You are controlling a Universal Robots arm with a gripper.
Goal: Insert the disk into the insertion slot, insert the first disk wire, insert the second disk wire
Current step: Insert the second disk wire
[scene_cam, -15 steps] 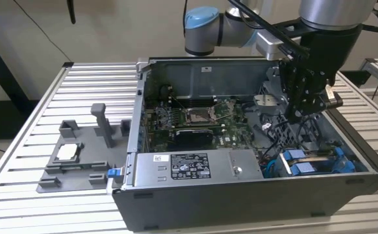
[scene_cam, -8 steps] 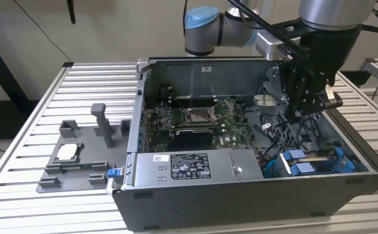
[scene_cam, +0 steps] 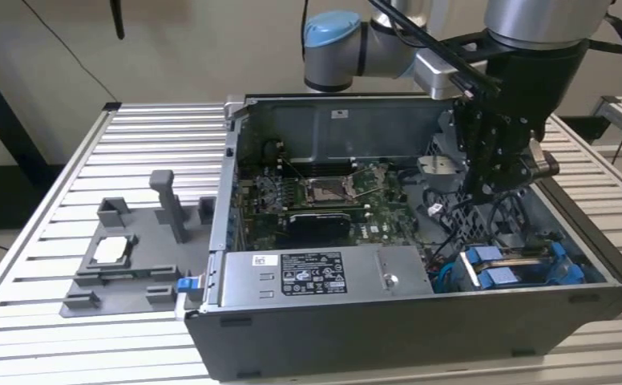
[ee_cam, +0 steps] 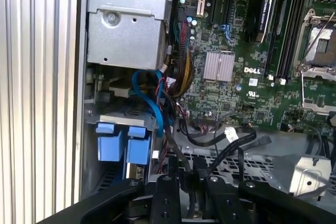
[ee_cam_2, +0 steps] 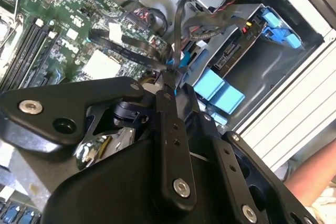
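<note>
At the exterior view's right, the gripper (scene_cam: 495, 191) was still part open around a thin, limp wire (ee_cam_2: 179, 24); we judged its stiff connector (ee_cam_2: 177, 62) the best hold.

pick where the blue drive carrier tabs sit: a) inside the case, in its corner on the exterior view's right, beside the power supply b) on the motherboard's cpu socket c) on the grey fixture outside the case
a: the blue drive carrier tabs sit inside the open computer case, in its corner on the exterior view's right, next to the power supply.
</note>
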